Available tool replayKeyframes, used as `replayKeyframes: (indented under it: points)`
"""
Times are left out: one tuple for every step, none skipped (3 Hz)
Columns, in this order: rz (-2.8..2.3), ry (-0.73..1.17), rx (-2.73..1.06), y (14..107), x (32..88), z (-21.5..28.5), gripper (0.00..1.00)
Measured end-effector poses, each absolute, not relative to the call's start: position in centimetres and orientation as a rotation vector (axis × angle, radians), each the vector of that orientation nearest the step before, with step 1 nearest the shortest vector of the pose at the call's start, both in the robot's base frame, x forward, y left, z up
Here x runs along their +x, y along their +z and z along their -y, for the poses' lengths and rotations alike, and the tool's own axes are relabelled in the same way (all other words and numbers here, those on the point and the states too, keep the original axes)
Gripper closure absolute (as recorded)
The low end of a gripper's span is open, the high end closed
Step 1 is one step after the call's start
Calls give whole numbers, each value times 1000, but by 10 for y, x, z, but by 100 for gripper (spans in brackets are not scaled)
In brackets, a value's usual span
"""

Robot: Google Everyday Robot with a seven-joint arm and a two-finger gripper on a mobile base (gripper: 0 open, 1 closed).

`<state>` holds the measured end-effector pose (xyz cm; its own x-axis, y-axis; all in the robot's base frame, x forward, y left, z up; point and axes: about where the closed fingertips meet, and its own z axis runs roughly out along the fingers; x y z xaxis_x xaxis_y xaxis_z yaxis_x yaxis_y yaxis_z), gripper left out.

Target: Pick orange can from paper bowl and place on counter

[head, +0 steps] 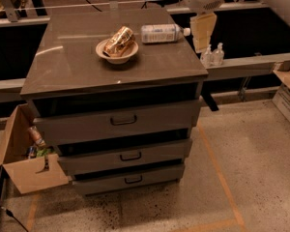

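One orange can (pixel 119 40) is lying tilted in the paper bowl (pixel 102 52) on the tabletop (pixel 72 69), its long axis running near-left to far-right. The tool (pixel 203 32) is hanging past the tabletop's right edge, so the can is sitting well to its left. I cannot tell whether the tool is spread or closed.

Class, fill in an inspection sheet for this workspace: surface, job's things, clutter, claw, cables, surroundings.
Surface: counter, glossy, above three drawers.
Job's things: orange can lying tilted in the paper bowl, on the counter.
Clutter: plastic bottle on its side behind the bowl.
Claw: claw past the counter's right edge, apart from the can.
Cables: dark cable on the floor, lower left.
Surroundings: open cardboard box on the floor, left; two small bottles on the ledge, right.
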<state>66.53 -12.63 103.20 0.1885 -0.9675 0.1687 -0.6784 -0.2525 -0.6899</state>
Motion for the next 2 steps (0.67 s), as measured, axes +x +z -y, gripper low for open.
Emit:
replayKeyframes:
  points:
    - [-1424, -1004, -2094, 1022, 715, 118, 0]
    - [-1396, -1104, -2128, 1014, 749, 114, 0]
